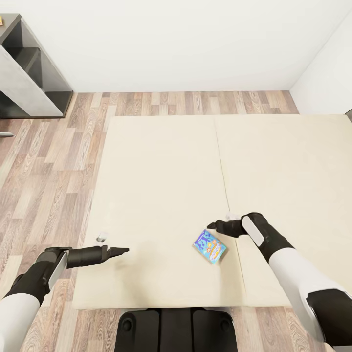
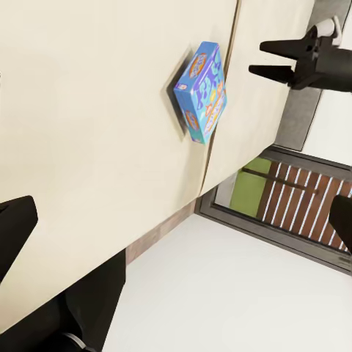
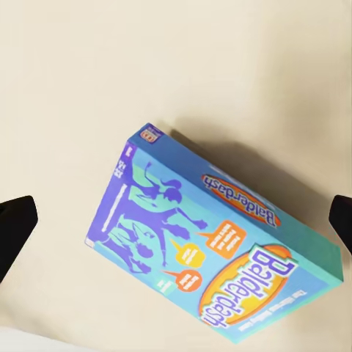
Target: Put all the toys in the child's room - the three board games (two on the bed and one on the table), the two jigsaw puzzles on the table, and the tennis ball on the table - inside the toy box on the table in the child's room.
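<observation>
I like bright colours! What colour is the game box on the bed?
Blue flat cardboard game box, purple figures and orange title oval; clearest in the right wrist view.

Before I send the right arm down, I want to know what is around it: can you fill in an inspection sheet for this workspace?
Surface: cream bed, flat top with a seam running down it.
Job's things: one blue board game lying flat on the bed near its front edge, titled Balderdash in the right wrist view.
Clutter: nothing seen on the bed.
Grippers: right gripper open, above and just beyond the game, not touching it; left gripper empty over the bed's left part, whether open cannot be told.
Cables: nothing seen.
Surroundings: wood-plank floor, white walls, dark shelf unit at far left.
</observation>
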Robot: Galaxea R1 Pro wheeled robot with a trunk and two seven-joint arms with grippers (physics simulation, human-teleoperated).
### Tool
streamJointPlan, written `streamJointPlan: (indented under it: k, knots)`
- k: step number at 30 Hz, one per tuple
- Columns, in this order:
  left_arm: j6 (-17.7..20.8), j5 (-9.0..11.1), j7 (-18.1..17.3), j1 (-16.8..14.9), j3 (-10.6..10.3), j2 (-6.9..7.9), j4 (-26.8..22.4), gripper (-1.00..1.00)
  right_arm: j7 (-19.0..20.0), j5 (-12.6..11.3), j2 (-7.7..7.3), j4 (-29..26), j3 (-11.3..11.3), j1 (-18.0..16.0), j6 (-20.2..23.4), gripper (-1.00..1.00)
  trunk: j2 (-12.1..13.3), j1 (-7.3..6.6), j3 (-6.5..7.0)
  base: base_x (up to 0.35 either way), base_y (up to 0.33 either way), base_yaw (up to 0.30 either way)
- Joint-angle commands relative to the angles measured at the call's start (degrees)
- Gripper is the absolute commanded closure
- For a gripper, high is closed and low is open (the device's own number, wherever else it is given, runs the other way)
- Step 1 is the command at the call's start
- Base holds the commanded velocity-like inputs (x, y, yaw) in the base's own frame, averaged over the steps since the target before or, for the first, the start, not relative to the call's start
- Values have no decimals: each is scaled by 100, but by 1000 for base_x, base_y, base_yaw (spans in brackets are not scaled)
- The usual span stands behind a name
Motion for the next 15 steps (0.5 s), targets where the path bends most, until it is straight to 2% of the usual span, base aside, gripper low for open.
streamJointPlan:
  k: [1,15]
  knots:
    - [52,16,-10,-2,0,1,-1,-100,47,50,-6,-5,23,-6,14,-100,-9,3,-6,0,0,0]
    - [52,16,-14,-2,2,6,0,-100,49,52,2,-11,35,-16,2,-100,-9,3,-6,0,0,0]
